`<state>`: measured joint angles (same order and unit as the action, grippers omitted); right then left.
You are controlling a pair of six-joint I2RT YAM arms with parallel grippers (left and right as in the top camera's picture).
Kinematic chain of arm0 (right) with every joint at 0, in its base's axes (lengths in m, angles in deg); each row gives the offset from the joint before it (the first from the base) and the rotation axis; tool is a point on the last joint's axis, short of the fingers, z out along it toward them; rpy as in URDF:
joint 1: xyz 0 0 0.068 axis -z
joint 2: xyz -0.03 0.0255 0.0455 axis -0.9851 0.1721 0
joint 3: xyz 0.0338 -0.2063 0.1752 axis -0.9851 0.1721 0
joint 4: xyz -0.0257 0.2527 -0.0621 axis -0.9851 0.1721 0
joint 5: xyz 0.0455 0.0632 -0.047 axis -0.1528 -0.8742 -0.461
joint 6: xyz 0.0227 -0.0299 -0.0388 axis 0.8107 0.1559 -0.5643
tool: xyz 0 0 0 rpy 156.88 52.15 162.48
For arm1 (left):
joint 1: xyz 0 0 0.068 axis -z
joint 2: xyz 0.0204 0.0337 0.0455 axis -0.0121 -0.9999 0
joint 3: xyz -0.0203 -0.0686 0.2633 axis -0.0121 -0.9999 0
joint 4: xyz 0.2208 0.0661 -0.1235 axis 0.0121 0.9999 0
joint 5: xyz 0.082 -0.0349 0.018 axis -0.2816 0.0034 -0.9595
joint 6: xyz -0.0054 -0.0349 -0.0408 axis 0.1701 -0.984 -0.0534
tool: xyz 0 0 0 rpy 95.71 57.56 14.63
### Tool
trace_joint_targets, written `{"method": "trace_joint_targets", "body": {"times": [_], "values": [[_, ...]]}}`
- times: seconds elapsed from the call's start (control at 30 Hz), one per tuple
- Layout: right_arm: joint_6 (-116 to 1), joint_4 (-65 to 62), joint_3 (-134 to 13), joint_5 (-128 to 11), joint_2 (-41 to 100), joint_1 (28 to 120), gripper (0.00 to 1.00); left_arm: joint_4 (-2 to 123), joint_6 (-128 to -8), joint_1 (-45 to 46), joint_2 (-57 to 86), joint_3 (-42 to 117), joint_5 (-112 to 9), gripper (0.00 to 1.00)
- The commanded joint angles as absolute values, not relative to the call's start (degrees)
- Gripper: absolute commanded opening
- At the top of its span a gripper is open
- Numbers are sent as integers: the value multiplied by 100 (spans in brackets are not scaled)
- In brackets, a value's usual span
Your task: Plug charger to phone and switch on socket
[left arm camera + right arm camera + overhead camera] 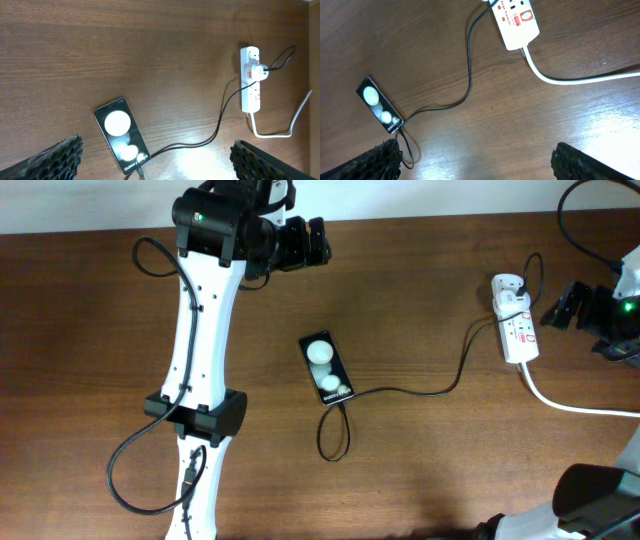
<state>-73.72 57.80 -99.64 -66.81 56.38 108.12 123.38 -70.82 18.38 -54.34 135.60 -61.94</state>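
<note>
On the brown table (450,470), the left gripper (308,242) hangs at upper centre and the right gripper (562,306) at the right edge, just beside the socket (517,330). Both claws gape wide and hold nothing. The phone (326,369) lies mid-frame, with the charger (469,65) seemingly seated in its lower end. The socket holds the white adapter (508,292). Likely next is moving the left gripper down and to the left.

Light: bright and even, from above; shadows faint and soft.
Left wrist glare: pale sheen on the worktop (192,159) at 6 o'clock.
Right wrist glare: broad sheen at 4 o'clock.
Phone (326,369): two round spots blown out white.
Fingers (55,159): dark, soft-focus at 5 and 7 o'clock.
Socket (515,330): nearly overexposed overhead.
</note>
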Motion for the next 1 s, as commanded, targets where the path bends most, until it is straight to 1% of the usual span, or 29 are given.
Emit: {"method": "trace_joint_targets", "body": {"times": [0.0,0.1,0.23,0.3,0.37,0.4,0.57,0.67,0.73,0.77,0.83,0.87,0.97], "values": [[-7407,5763,-9920,-6646,5557,10781,99,12343,-6993,1844,-5222,13650,-6236,99],[-7407,5763,-9920,-6646,5557,10781,99,12343,-6990,1838,-5222,13650,-6549,99],[-7407,5763,-9920,-6646,5557,10781,99,12343,-6990,1840,-5222,13440,-7762,99],[-7407,5763,-9920,-6646,5557,10781,99,12091,-6990,1838,-5209,12999,-8295,99],[-7407,5763,-9920,-6646,5557,10781,99,11352,-6986,1827,-4947,11967,-8365,99],[-7407,5763,-9920,-6646,5557,10781,99,10837,-6982,1827,-4634,11167,-8369,99],[-7407,5763,-9920,-6646,5557,10781,99,8861,-6907,1827,-2807,7471,-9086,99],[-7407,5763,-9920,-6646,5557,10781,99,7667,-6907,1617,-1599,5491,-9154,99],[-7407,5763,-9920,-6646,5557,10781,99,7184,-6907,1523,-1105,4726,-9156,99],[-7407,5763,-9920,-6646,5557,10781,99,6679,-6907,1425,-506,3887,-9208,99],[-7407,5763,-9920,-6646,5557,10781,99,6223,-6907,1363,355,2837,-9464,99],[-7407,5763,-9920,-6648,5557,10781,99,6155,-6907,1363,576,2601,-9552,99],[-7407,5763,-9920,-6646,5557,10781,99,5899,-6907,1363,2124,1152,-10166,99]]}}
